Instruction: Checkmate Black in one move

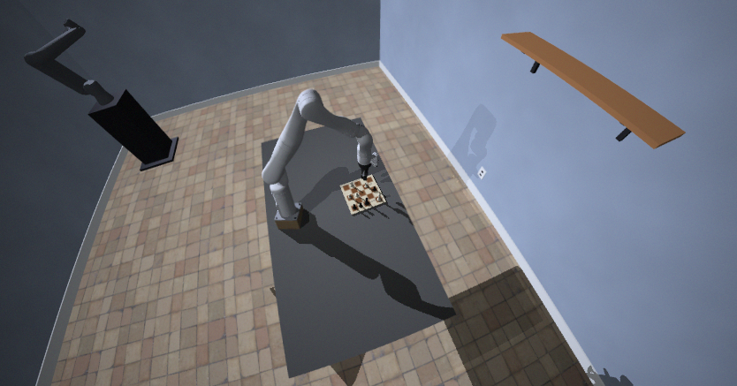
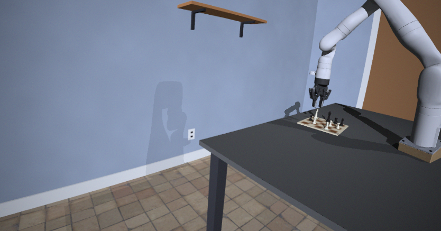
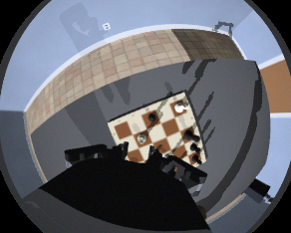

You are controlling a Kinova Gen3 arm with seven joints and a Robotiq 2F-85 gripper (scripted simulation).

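Approach: gripper [image 2: 319, 103] half-narrowed, pinching nothing, above the board [image 2: 322, 126].
Top: arm [image 1: 288, 140] reaches over the board's far edge. Exterior: fingertips hang just above the tall white piece [image 2: 315, 116]; next, I judge, descend around it. Wrist: pieces too small to name.

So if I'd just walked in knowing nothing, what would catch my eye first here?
Probably the tall white arm arching over the dark table, its black hand hanging just above a little chessboard near the table's far edge, fingers partly drawn in and holding nothing. The board is crowded with small black and white pieces. After that, the wooden shelf high on the blue wall.
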